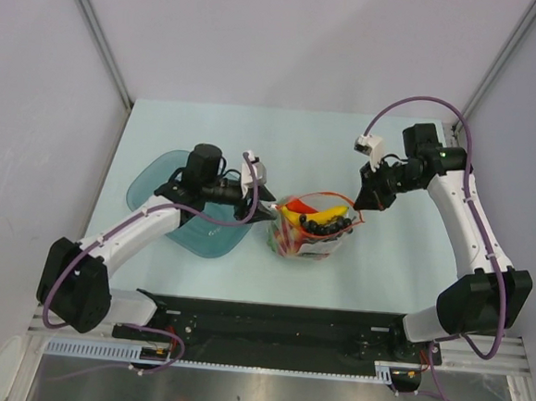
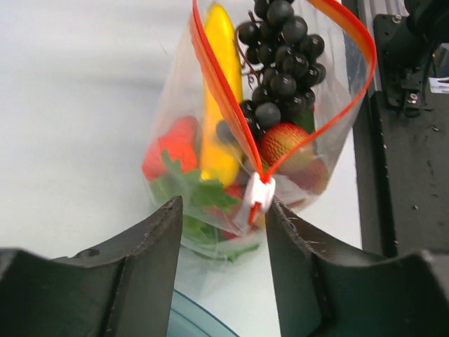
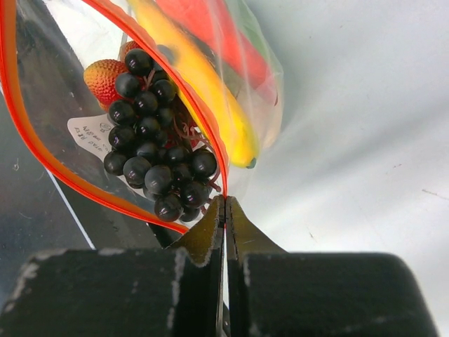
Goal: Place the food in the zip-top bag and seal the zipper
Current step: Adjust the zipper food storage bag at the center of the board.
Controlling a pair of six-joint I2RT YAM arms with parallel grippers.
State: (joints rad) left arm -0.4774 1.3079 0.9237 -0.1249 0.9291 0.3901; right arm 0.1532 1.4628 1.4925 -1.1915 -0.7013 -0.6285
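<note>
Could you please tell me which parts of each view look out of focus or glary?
Top external view: evenly lit, sharp, soft shadows under the arms. Left wrist view: left gripper blurred and dark, grape bunch crisp. Right wrist view: right gripper blurred close to the lens, faint sheen on the zip-top bag.

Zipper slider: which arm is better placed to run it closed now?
Left. The left gripper is open and straddles the white slider at its end of the zipper. The right gripper is shut on the opposite end of the bag mouth, so it should probably just hold.
</note>
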